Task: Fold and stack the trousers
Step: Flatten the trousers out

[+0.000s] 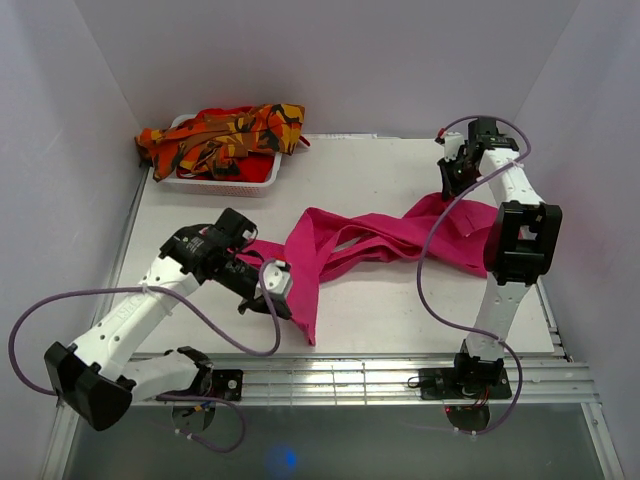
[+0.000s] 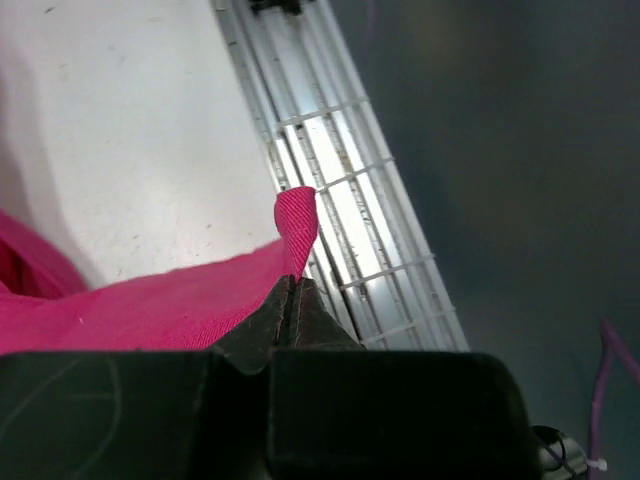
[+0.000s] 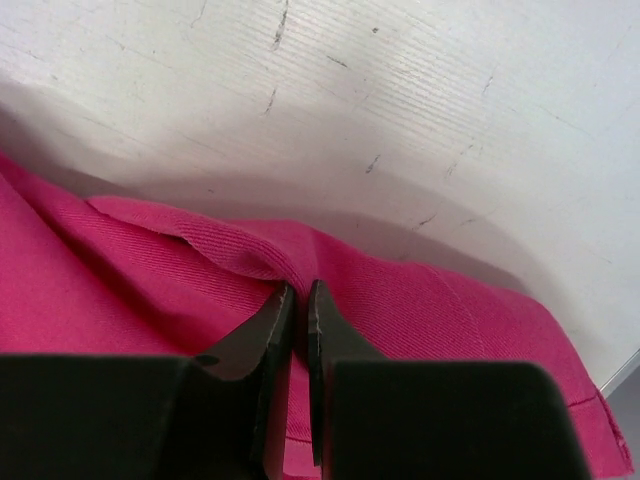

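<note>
The pink trousers lie twisted across the middle of the table, running from its front-left part toward the right edge. The left gripper is clamped on just a thin corner of cloth by the front edge. The right gripper is clenched on a fold near the right edge. I'd worry that the small corner slips free on a lift, or the twisted legs bunch up. One pink pair, one orange camouflage pair, heaped in one white basket at the back-left corner, and two grippers.
</note>
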Robot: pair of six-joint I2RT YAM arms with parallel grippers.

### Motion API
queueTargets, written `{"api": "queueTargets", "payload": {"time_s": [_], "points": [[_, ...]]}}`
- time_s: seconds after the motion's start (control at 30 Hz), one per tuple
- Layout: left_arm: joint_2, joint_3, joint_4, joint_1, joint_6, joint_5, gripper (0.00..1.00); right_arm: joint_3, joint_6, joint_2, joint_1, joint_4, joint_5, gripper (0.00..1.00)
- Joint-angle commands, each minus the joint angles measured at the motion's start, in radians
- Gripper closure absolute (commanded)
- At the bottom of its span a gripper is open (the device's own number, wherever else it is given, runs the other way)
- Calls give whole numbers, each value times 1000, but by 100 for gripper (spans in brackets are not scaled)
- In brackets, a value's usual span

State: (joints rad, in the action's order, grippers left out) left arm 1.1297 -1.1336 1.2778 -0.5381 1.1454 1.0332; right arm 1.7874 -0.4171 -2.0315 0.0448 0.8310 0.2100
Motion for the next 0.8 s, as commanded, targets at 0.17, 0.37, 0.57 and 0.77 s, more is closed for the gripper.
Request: {"api": "queueTargets", "payload": {"time_s": [0.17,0.37,0.57,0.77], "points": [[-168,40,129,-311,5,-157,100,110,14,-38,13,-29,-73,92],[-306,12,126,-505,-62,-186,100,127,1,-45,46,-55,-89,92],[-341,37,127,-510,-39,-208,100,138,3,-55,56,-55,-57,92],[-386,46,126,-510,49,-145,100,145,18,-27,76,-96,-34,92]]}}
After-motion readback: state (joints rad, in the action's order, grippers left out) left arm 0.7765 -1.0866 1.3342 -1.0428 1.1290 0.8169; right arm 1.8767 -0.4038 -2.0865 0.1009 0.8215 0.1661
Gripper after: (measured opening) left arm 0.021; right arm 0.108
